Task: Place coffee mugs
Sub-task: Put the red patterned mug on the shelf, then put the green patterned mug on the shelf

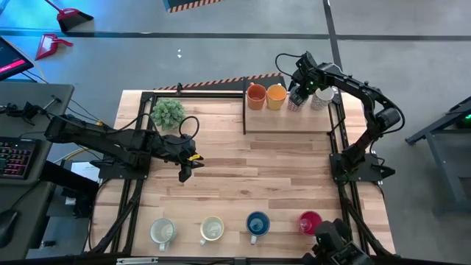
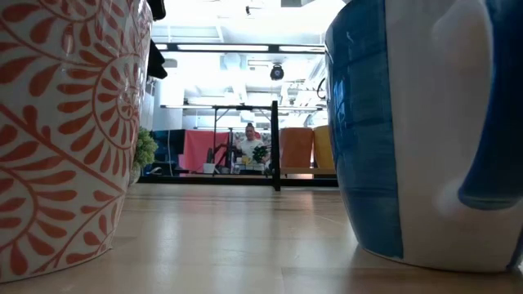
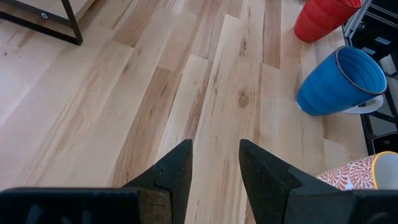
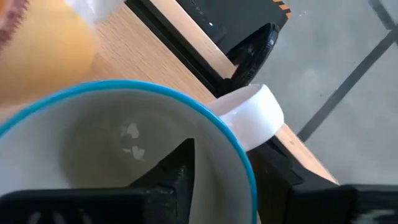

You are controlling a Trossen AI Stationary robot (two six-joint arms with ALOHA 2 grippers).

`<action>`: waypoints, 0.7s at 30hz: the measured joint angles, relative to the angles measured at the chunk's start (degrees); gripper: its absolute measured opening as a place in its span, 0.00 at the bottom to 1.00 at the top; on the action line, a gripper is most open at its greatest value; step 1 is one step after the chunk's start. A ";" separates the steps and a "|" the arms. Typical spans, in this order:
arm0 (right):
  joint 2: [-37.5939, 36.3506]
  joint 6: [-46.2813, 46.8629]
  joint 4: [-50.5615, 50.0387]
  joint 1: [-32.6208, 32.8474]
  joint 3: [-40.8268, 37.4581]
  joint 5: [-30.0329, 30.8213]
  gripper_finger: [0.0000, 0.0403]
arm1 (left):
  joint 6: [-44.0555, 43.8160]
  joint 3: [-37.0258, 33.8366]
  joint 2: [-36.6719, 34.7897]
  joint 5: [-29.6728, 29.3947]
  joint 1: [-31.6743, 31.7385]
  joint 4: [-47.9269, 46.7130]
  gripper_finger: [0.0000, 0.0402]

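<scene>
Straddling the blue-rimmed white mug (image 4: 118, 155) wall, right gripper (image 4: 217, 180) fingers look spread, one inside, one outside by the handle; mug directly under them. Left gripper (image 3: 214, 165) waits spread, far off.

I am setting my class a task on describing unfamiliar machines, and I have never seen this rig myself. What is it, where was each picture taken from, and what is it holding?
Four cameras watch one machine: two dark robot arms at a wooden table, each ending in a two-finger gripper. One picture looks straight down. One sits at table-top height, between a patterned mug and a blue mug. The other two ride on the arms' wrists. Four mugs line the near edge, orange mugs stand on the far tray, and a small plant sits left of it. The left gripper hovers open and empty over bare wood. The right gripper is at the tray, its fingers apart astride the rim of a blue-rimmed white mug, one inside and one outside.
</scene>
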 joint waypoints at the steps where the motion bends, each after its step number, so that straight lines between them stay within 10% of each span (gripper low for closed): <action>1: 0.00 0.29 0.02 0.00 0.00 -0.38 0.30 | 0.00 0.00 0.00 0.00 0.00 0.01 0.30; 21: -11.99 4.17 -1.81 0.04 0.00 -2.72 0.29 | 0.02 0.00 0.00 -0.02 0.00 0.02 0.30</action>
